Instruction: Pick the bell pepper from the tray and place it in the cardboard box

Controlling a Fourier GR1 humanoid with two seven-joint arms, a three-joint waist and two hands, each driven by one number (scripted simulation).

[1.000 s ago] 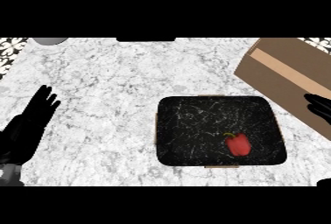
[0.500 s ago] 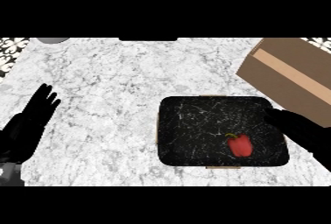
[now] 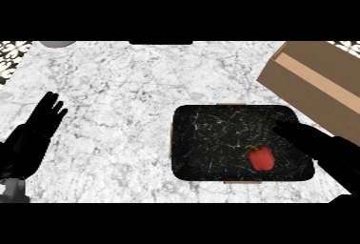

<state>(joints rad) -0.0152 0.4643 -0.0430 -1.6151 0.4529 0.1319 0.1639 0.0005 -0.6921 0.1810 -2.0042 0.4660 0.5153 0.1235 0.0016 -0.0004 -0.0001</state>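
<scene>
On the marble surface [image 3: 141,95], the cardboard box [image 3: 316,81] is waiting far right. The right hand [image 3: 309,140], fingers spread, has moved over the tray [image 3: 204,124], nearing the bell pepper [image 3: 262,158] lying there ungrasped. The left hand [image 3: 35,136] is resting open.

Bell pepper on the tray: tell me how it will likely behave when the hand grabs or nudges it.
The bell pepper looks rounded and glossy, so it may roll or slide on the smooth dark tray if nudged. It is small beside the right hand, so it is probably light. It likely keeps its shape when held.
</scene>
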